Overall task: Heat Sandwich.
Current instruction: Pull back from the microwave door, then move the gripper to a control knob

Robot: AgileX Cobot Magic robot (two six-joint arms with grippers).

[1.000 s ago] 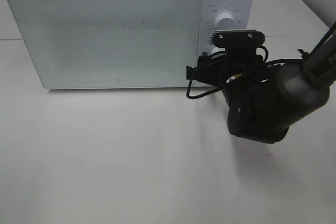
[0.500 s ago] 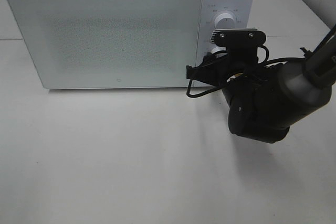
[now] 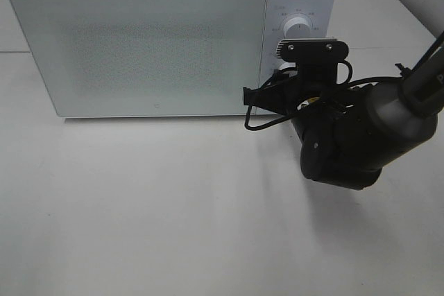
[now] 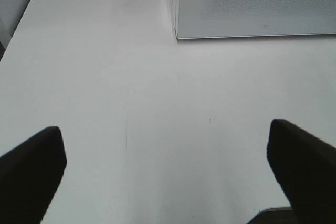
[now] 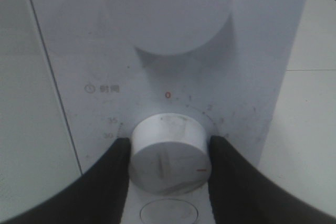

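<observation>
The white microwave (image 3: 152,39) stands at the back of the table with its door shut. The sandwich is out of view. My right gripper (image 5: 169,153) is shut on the lower timer knob (image 5: 169,156) of the control panel, one finger on each side; the knob's red mark points to the right. The upper power knob (image 5: 168,9) sits above it. In the high view the right arm (image 3: 347,129) covers the lower knob; the upper knob (image 3: 297,27) shows. My left gripper (image 4: 168,166) is open and empty above the bare table, its fingertips (image 4: 31,161) wide apart.
The microwave's front corner (image 4: 252,3) shows in the left wrist view. The white table (image 3: 173,206) stretches in front of the microwave. A black cable (image 3: 260,119) loops off the right wrist.
The right gripper has closed on the knob. Nothing else has moved.
</observation>
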